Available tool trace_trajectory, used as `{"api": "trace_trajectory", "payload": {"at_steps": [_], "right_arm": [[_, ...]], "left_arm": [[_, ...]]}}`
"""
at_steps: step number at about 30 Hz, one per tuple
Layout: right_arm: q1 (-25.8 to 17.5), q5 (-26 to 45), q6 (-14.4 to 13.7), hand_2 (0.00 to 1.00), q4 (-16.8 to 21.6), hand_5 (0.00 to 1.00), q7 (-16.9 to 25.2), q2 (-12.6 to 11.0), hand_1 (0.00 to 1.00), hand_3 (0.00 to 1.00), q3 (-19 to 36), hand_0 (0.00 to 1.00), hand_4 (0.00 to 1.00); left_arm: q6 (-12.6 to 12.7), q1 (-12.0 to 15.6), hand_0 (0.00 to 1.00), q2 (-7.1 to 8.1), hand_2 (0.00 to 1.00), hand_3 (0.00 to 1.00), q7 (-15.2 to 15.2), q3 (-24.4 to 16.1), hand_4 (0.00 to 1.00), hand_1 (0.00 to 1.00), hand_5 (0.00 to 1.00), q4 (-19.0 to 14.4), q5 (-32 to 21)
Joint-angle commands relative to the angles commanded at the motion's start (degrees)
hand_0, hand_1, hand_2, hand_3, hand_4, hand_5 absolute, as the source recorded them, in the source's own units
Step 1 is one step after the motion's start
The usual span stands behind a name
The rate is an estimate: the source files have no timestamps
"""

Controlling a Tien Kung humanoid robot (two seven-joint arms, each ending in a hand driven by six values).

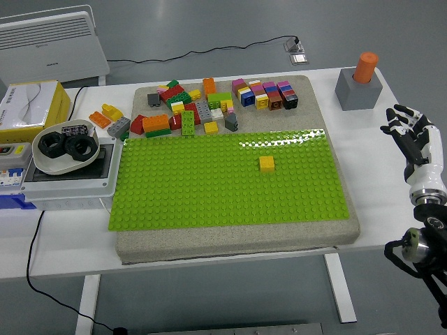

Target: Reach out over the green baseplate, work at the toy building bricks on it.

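High head view over table (70,251)
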Motion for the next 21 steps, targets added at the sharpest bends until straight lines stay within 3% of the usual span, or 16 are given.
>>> {"api": "trace_trajectory", "payload": {"at_steps": [21], "right_arm": [[-0.4, 0.2, 0.0, 0.499, 0.0, 0.409, 0.0, 1.1, 0.358, 0.579, 1.2, 0.570, 0.717]], "left_arm": [[0.1, -0.4, 0.705, 1.08, 0.543, 0.535, 0.0, -0.1, 0.557, 0.620, 0.463, 0.0, -0.6]]}}
